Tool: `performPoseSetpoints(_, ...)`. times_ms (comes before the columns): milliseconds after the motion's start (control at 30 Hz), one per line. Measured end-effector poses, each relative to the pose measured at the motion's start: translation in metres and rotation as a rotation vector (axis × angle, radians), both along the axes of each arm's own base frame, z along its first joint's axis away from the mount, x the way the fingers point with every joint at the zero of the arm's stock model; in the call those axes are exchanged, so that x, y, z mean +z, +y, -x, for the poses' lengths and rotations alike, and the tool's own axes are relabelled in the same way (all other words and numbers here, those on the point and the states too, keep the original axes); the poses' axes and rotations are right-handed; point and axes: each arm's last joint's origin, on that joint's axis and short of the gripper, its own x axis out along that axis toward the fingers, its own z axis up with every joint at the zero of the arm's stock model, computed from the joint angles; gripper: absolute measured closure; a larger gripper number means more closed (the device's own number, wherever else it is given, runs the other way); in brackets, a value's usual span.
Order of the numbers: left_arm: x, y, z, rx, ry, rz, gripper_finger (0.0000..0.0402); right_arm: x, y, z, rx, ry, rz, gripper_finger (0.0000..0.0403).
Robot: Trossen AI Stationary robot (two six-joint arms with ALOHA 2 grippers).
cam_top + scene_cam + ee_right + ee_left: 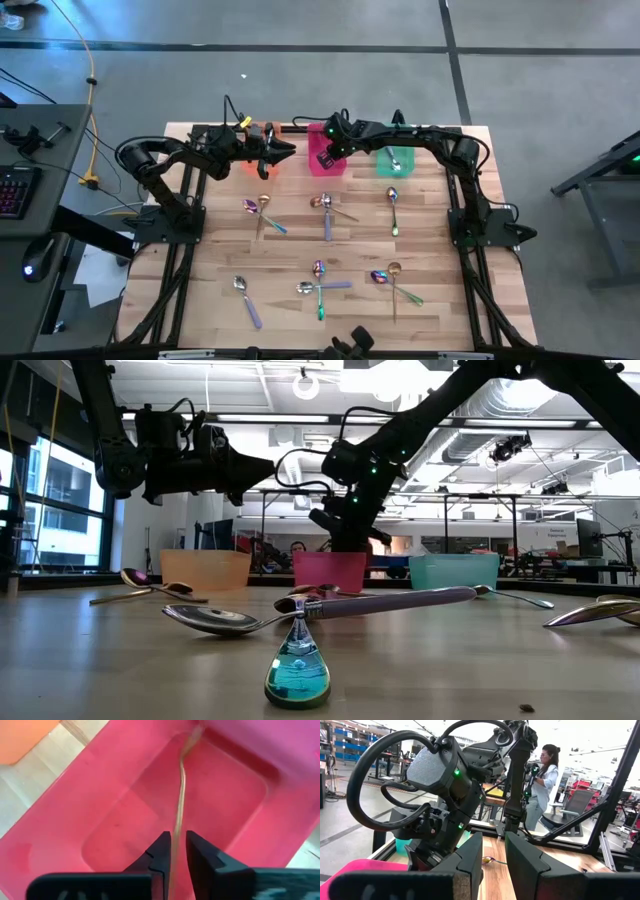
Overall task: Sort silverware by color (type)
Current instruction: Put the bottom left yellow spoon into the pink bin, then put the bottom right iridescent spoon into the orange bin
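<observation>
A thin gold spoon (180, 795) is being shown only by the right wrist view, hanging down into the pink bin (65, 815) between the narrowly parted fingers of the right gripper (178, 851); whether it is being gripped cannot be told. In the high view most of the other spoons (325, 212) are lying scattered across the table (215, 260). The left gripper (283, 150) is being held level above the orange bin (255, 168), its fingers slightly apart, nothing between them
</observation>
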Motion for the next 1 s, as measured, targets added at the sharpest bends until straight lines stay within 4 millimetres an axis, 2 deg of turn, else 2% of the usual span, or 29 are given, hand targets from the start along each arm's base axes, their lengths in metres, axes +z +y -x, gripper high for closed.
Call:
performPoseSetpoints(167, -0.001, 0.0, 0.0, 0.0, 0.005, 0.003, 0.0328, 0.011, -0.003, -0.004, 0.044, -0.001, 0.05, 0.0353)
performPoseSetpoints(333, -0.005, 0.0, -0.001, 0.005, 0.042, -0.005, 0.0328, 0.049, 0.0, -0.004, 0.135, -0.004, 0.129, 0.0381)
performPoseSetpoints(433, -0.007, 0.001, -0.001, 0.007, 0.054, -0.015, 0.0328, 0.068, 0.005, 0.006, 0.163, -0.013, 0.179, 0.0399)
performPoseSetpoints(500, -0.007, 0.001, -0.001, 0.005, 0.055, -0.019, 0.0328, 0.07, 0.008, 0.015, 0.152, -0.03, 0.196, 0.0398)
performPoseSetpoints(600, -0.007, 0.0, -0.001, -0.022, 0.058, -0.022, 0.0328, 0.06, 0.016, 0.032, 0.153, -0.055, 0.228, 0.0402)
performPoseSetpoints(800, -0.011, -0.009, -0.008, -0.066, 0.088, -0.042, 0.0337, 0.04, 0.052, 0.067, 0.176, -0.198, 0.254, 0.0402)
performPoseSetpoints(1000, -0.014, -0.026, -0.02, -0.132, 0.103, -0.115, 0.0378, 0.058, 0.106, 0.1, 0.227, -0.256, 0.251, 0.0402)
